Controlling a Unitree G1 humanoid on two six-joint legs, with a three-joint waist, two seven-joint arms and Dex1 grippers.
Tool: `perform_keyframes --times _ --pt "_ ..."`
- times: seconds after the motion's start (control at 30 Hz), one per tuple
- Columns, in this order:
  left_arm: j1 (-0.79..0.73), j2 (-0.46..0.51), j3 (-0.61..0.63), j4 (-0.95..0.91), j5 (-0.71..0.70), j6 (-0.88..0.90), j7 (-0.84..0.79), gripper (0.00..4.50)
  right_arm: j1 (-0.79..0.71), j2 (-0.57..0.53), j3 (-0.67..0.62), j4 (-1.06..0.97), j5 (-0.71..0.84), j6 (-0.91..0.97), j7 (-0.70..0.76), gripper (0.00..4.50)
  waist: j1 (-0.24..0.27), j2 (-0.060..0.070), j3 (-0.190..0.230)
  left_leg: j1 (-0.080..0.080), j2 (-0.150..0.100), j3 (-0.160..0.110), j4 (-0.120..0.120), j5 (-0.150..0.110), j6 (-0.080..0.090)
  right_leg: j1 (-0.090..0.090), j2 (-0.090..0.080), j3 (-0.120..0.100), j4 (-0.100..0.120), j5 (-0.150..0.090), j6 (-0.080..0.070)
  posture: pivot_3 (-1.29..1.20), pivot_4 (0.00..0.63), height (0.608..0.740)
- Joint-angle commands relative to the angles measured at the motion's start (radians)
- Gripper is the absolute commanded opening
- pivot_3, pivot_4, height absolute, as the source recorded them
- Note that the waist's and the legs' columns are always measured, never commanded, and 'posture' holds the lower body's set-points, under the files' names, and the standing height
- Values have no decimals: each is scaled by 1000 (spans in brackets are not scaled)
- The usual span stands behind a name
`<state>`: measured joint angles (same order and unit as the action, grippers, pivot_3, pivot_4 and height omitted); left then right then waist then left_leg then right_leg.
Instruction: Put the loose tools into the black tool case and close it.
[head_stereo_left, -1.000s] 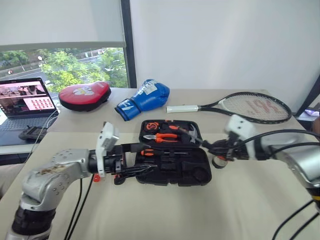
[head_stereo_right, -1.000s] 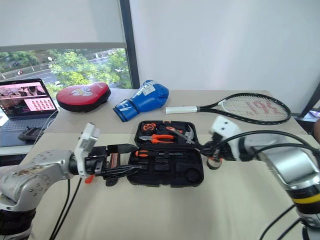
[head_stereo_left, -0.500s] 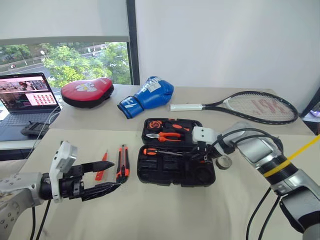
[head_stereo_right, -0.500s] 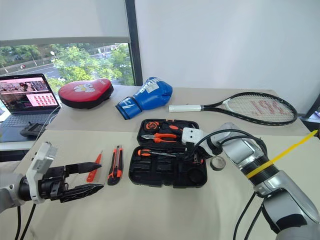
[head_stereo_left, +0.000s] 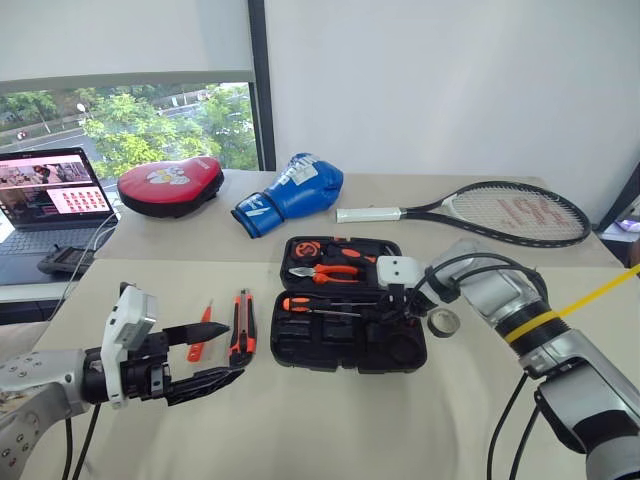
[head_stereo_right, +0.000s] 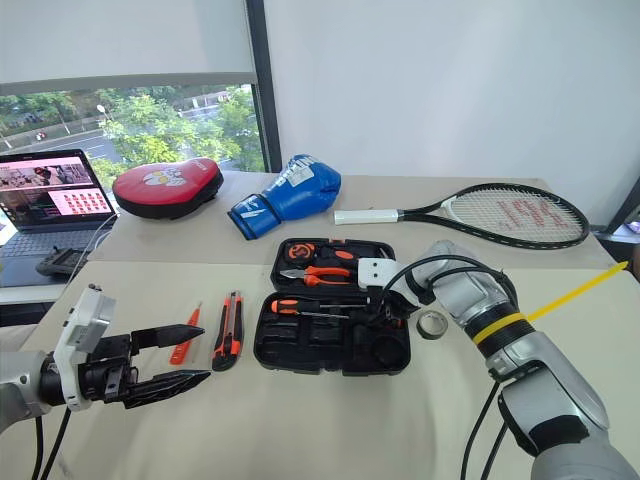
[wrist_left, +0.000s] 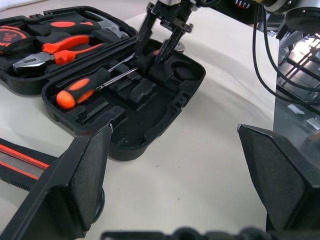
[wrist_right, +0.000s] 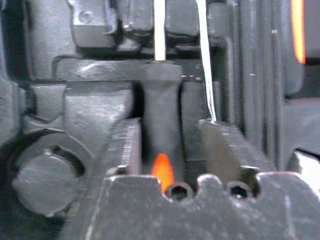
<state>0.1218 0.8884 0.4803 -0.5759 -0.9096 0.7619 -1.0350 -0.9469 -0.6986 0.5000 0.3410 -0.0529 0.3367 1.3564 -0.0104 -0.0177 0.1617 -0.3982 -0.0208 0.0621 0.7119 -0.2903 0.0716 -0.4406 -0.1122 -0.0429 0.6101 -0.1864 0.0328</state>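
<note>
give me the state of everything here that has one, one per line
case: open, flat on the table
laptop: open, screen lit
left claw: open, holding nothing
right claw: jaws parted around a screwdriver handle in the case
other screwdriver: lying in the case
knife: on the table outside the case
tester: on the table beside the knife
tape roll: on the table right of the case

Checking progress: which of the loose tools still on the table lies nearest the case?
The tape roll, right beside the case; the utility knife and slim orange screwdriver lie further left.
</note>
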Motion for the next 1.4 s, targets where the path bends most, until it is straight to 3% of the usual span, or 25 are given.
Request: perform_keyframes --times 0.03,0.13,0.27,0.43,0.6,0.73,0.93,1.03,1.13,1.2,1.23,1.3,1.33,1.4 --pt "-26 -4 -22 -1 -2 -36 -3 4299 31 -10 -100 -133 112 71 57 2711 -2 0 0 0 0 0 0 0 0 0 0 0 0 0 0 0 150 740" --pt "-54 -12 -53 15 4 -45 3 4299 75 -13 -208 -222 221 178 45 2711 -1 1 0 0 0 0 0 0 0 -1 0 0 0 0 0 0 150 740" --pt "-91 -20 -91 41 16 -58 10 4299 209 28 -365 -341 294 235 -126 1764 6 0 0 0 0 -1 0 0 0 0 -1 0 0 0 -1 0 150 740" --pt "-116 -21 -112 75 32 -73 8 4299 407 162 -472 -523 258 291 -462 51 7 0 0 0 0 -1 -1 -1 -2 -1 -2 1 1 1 -2 0 150 740" --pt "-118 -11 -115 107 52 -87 -17 4299 568 366 -444 -612 151 282 -803 51 -2 1 0 0 1 0 -2 1 -4 -3 0 1 3 1 -2 0 150 740" --pt "-131 -4 -124 125 67 -97 -29 4299 609 393 -303 -553 71 331 -849 51 -4 1 0 1 0 1 -1 2 -5 -3 2 1 4 2 -3 0 150 740" --pt "-143 -3 -126 135 85 -98 -26 4299 594 251 -81 -454 -63 368 -750 51 -6 -2 -2 17 3 1 -2 2 -5 12 6 1 3 0 -6 0 150 740" --pt "-138 -25 -117 133 88 -90 15 4299 590 137 -2 -491 -112 248 -653 51 5 -3 -9 29 3 1 -8 -2 0 19 4 1 1 -4 -8 0 150 740" --pt "-153 -66 -103 144 100 -72 130 4299 608 167 -120 -537 -8 149 -651 51 20 -14 -21 31 2 -1 -12 -3 -2 20 3 -1 2 -9 -8 0 150 740" --pt "-175 -108 -96 150 148 -66 268 4299 652 249 -305 -637 271 57 -542 51 24 -20 -24 30 3 -2 -15 -2 -7 20 4 -1 1 -9 -9 0 150 740" --pt "-182 -117 -94 150 152 -27 330 4299 654 272 -394 -683 354 71 -539 51 22 -20 -23 28 3 -3 -16 -2 -7 20 4 0 0 -9 -8 0 150 740" --pt "-203 -110 -101 144 181 123 488 4299 659 204 -507 -812 536 182 -455 51 17 -11 -15 24 3 -3 -16 -2 -8 17 3 2 0 -9 -8 0 150 740" --pt "-225 -112 -100 153 173 193 543 4299 664 159 -550 -865 616 232 -418 599 17 -4 -11 21 3 -3 -16 -2 -8 14 2 3 1 -9 -8 0 150 740" --pt "-258 -120 -106 150 175 269 616 4299 682 58 -613 -928 727 287 -349 1115 21 -1 -9 18 0 -2 -16 -1 -5 10 -1 2 1 -7 -6 0 150 740"
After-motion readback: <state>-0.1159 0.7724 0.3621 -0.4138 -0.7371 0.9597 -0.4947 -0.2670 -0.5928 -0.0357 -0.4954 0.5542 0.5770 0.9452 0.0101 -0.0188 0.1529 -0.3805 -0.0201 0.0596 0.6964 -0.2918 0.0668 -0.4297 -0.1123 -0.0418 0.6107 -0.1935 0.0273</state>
